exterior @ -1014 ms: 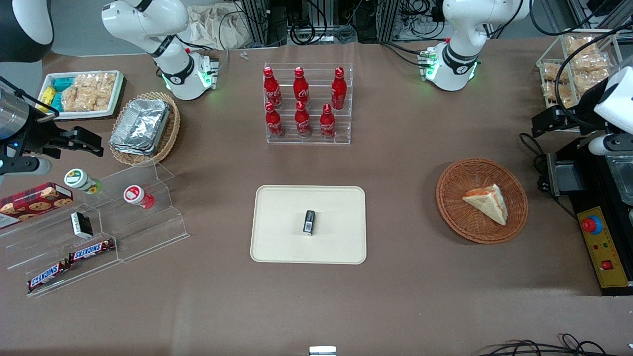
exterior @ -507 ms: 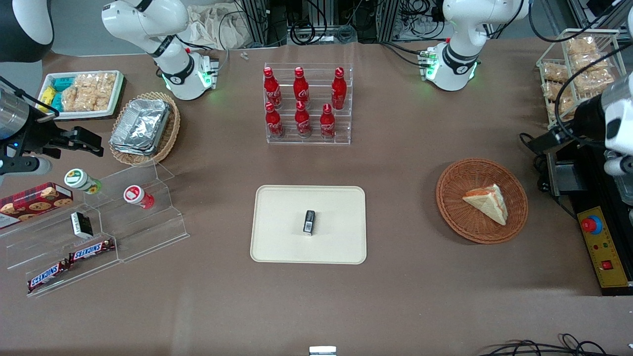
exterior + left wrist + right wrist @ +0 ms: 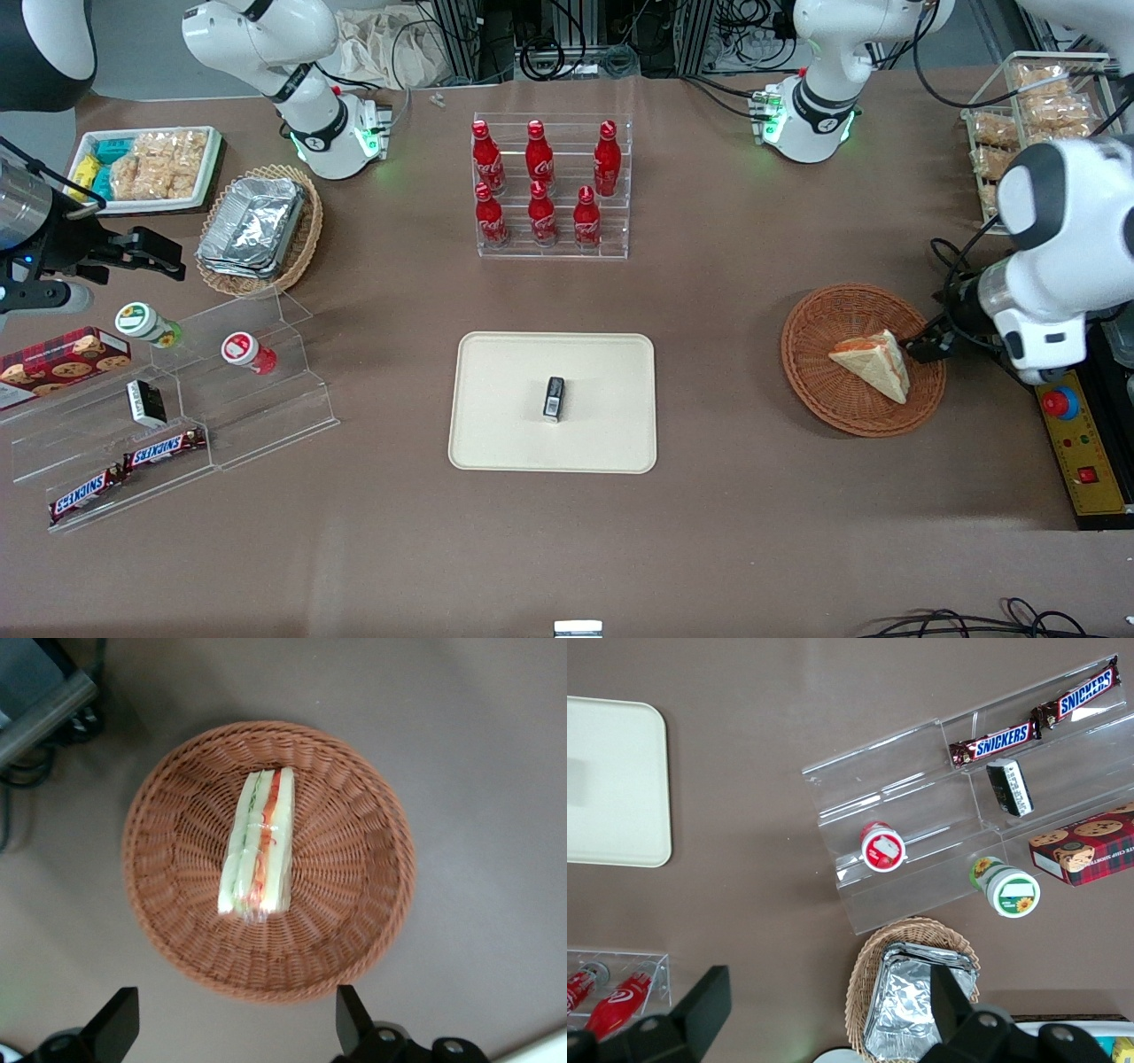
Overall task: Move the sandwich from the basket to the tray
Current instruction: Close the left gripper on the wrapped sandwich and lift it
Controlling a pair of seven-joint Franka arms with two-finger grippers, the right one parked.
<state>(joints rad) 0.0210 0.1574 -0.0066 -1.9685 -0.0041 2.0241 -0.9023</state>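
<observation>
Item: sandwich (image 3: 258,843), triangular wedge in clear wrap, pale bread with orange-red and green filling showing along its cut edge; lies inside the reddish-brown wicker basket (image 3: 813,381), roughly central on the weave, touching nothing else. Item: cream tray (image 3: 496,434), rectangular with rounded corners, well apart from the basket toward the parked arm's end of the table; carries one small black packet (image 3: 554,397) near its middle, the rest of its surface bare. Item: left gripper (image 3: 237,1032), above the basket, just off its rim in the wrist view; fingers spread wide and holding nothing, one fingertip (image 3: 120,1014) and its partner straddling a span wider than the sandwich's thickness. In the front view the arm's white wrist (image 3: 1036,332) sits beside the basket on the side away from the tray. Step in hand, by judgement: approach before the pick; the sandwich is not yet touched. Next move, by judgement: shift inward over the wedge, line the fingers across the bread faces and not the filling edge, descend into the basket and close gently, since soft bread would crush. Placement should favour bare tray surface beside the black packet.
</observation>
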